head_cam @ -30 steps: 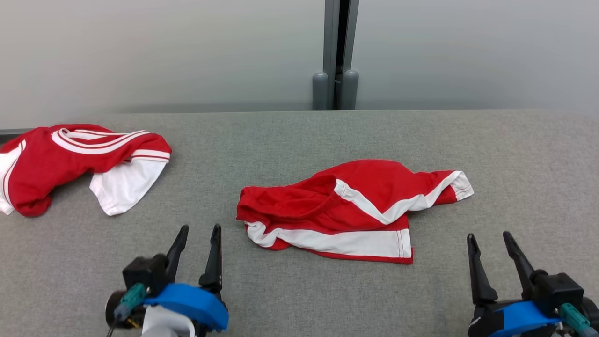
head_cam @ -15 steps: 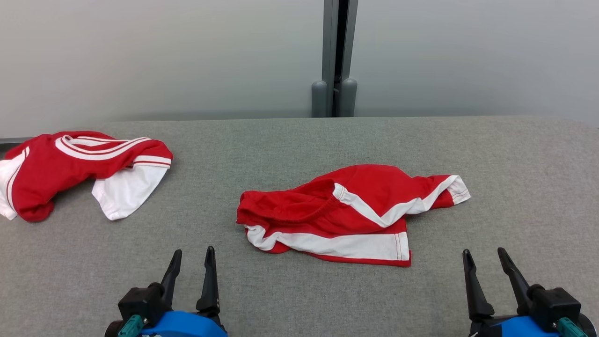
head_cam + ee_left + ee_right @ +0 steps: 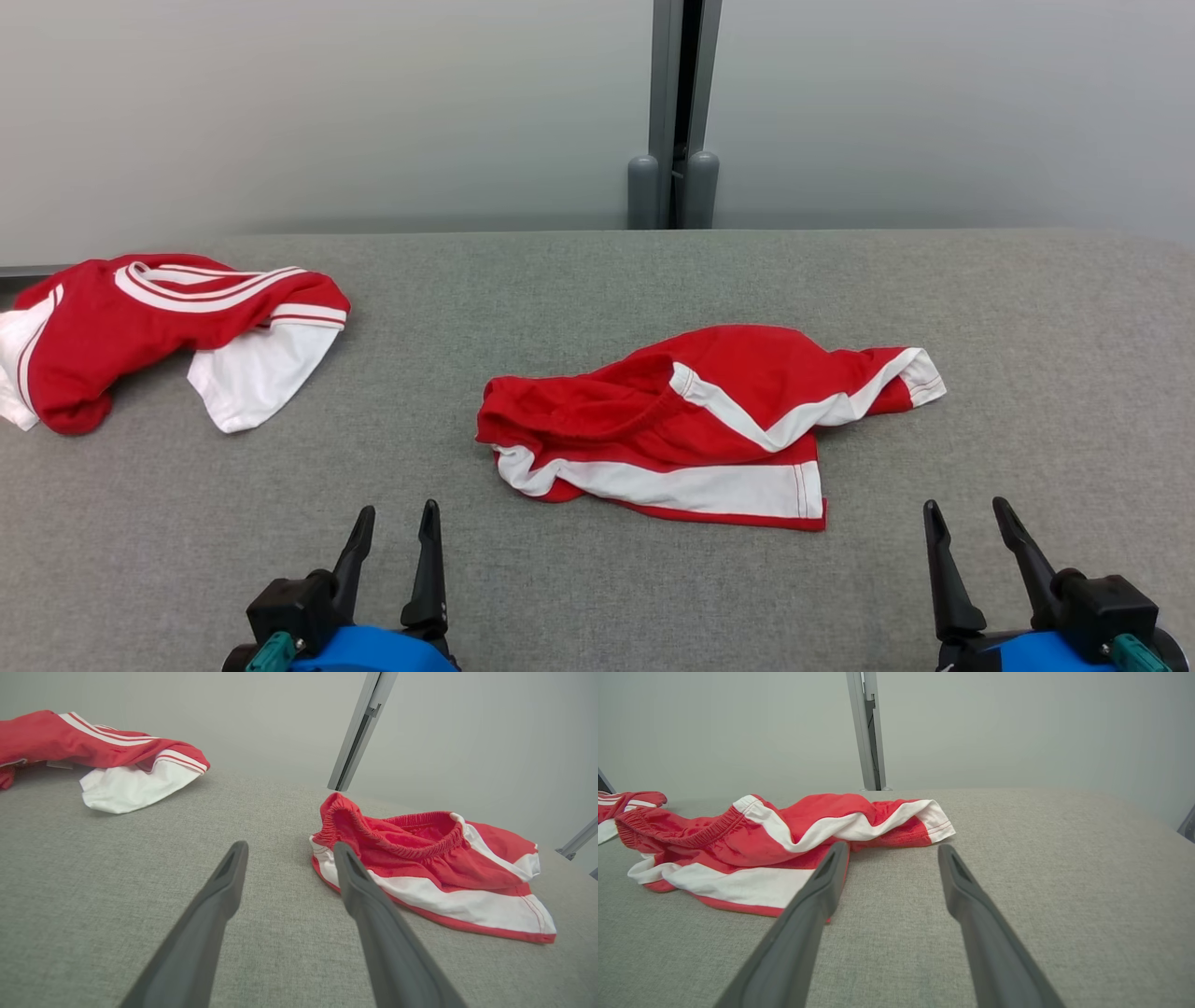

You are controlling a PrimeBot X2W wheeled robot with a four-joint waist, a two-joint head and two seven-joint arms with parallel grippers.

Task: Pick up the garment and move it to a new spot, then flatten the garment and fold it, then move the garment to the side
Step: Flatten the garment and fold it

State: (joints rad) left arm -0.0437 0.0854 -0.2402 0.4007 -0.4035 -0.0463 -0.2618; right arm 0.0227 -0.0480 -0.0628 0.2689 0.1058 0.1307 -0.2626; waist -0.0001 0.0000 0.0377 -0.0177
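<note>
Grey fabric tabletop (image 3: 597, 579) spreads before a pale wall in the head view. Both grippers sit lower in frame than a second ago, the left gripper (image 3: 399, 509) more than the right gripper (image 3: 963, 504); the whole picture has also shifted slightly. Both stand wide open and empty. Red-and-white shorts (image 3: 709, 420) lie crumpled between them and farther out, touching neither. What looks like a matching jersey (image 3: 140, 317) lies far left.

Left wrist view: the shorts lie just right of the fingertips (image 3: 231, 872), waistband facing them.

Right wrist view: the shorts lie left of and beyond the spread fingers (image 3: 826, 882).
</note>
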